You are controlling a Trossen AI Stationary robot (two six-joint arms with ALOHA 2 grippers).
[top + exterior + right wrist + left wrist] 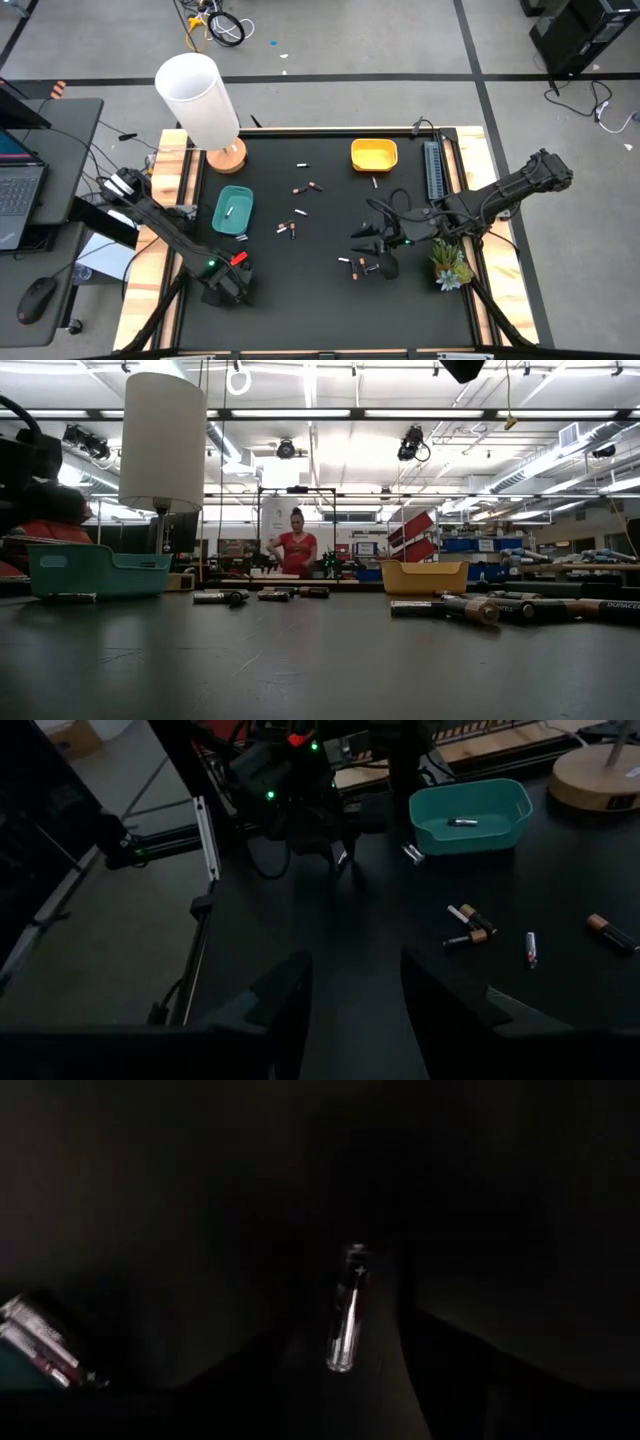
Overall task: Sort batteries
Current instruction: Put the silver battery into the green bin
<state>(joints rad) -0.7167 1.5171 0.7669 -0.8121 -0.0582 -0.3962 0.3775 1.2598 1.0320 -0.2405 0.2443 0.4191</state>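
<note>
Left gripper [228,287] low at near-left table edge, arm bent down from left side; silver battery [346,1312] stands between my fingers, whether clamped or loose I cannot tell. Right gripper [372,252] hangs mid-table, jaws apart, nothing held. Batteries [292,229] scattered on black mat; one lies in teal bin [232,210]. Yellow bin [374,155] sits at far side.

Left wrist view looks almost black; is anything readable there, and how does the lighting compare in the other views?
Left wrist view: only a few shiny batteries catch light. Low view: bright ceiling lights backlight the teal bin. Right wrist view: dim but legible. High view: evenly lit.
</note>
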